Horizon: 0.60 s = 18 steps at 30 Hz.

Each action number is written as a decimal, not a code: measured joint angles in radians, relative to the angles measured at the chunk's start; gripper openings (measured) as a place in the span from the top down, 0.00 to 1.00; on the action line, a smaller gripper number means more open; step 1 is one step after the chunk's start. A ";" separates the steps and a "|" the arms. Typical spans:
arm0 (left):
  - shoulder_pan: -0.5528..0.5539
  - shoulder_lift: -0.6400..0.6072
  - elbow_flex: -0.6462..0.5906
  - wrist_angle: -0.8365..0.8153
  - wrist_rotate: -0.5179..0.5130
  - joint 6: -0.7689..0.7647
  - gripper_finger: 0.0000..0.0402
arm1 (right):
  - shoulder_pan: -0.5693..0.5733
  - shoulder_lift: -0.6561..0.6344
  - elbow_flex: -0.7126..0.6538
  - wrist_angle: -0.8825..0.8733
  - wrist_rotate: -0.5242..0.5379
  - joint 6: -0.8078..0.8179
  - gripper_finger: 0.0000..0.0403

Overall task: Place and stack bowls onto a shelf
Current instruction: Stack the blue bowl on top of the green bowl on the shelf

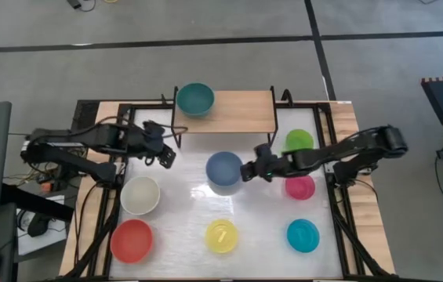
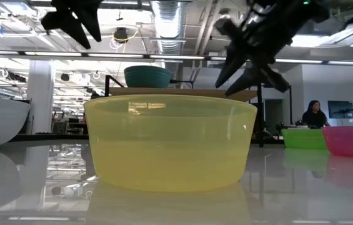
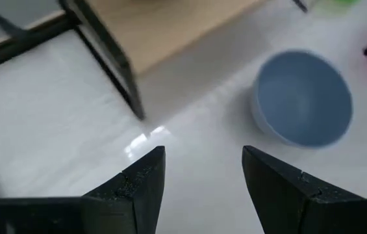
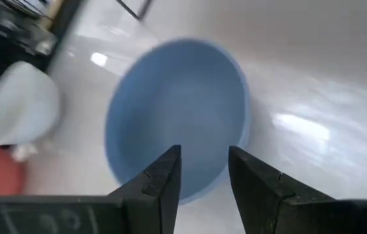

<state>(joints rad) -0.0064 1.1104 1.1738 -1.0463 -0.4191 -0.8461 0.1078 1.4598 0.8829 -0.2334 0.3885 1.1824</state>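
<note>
The shelf (image 1: 237,110) stands at the table's far middle, and a teal bowl (image 1: 194,99) sits on the left part of its top. A blue bowl (image 1: 223,168) sits upright on the white table in front of the shelf. My right gripper (image 1: 249,171) is at the bowl's right rim, slanting down. In the right wrist view it (image 4: 204,174) is open, and its fingers stand over the blue bowl's (image 4: 177,110) near rim, apparently clear of it. My left gripper (image 1: 162,154) is open over bare table left of the blue bowl (image 3: 303,97), near the shelf's left legs.
Other bowls stand on the table: white (image 1: 140,194), red (image 1: 132,239), yellow (image 1: 222,236), cyan (image 1: 303,235), pink (image 1: 300,188) and lime green (image 1: 299,141). In the low view the yellow bowl (image 2: 170,140) hides the blue one. A person (image 2: 313,115) sits far behind.
</note>
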 joint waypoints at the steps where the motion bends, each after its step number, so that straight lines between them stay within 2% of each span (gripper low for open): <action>1: -0.001 0.005 -0.012 0.022 0.017 0.015 0.53 | 0.002 0.034 0.029 -0.029 -0.001 0.018 0.62; 5: -0.002 0.004 -0.061 0.091 0.074 0.040 0.53 | 0.001 0.149 0.139 -0.158 -0.005 0.057 0.62; 10: -0.020 0.003 -0.069 0.086 0.078 0.055 0.53 | 0.001 0.255 0.263 -0.327 -0.005 0.062 0.62; 18: -0.024 0.004 -0.069 0.090 0.075 0.078 0.53 | 0.001 0.325 0.372 -0.465 0.009 0.057 0.62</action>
<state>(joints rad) -0.0299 1.1145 1.1049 -0.9561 -0.3440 -0.7679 0.1089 1.7844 1.2550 -0.6980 0.3979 1.2397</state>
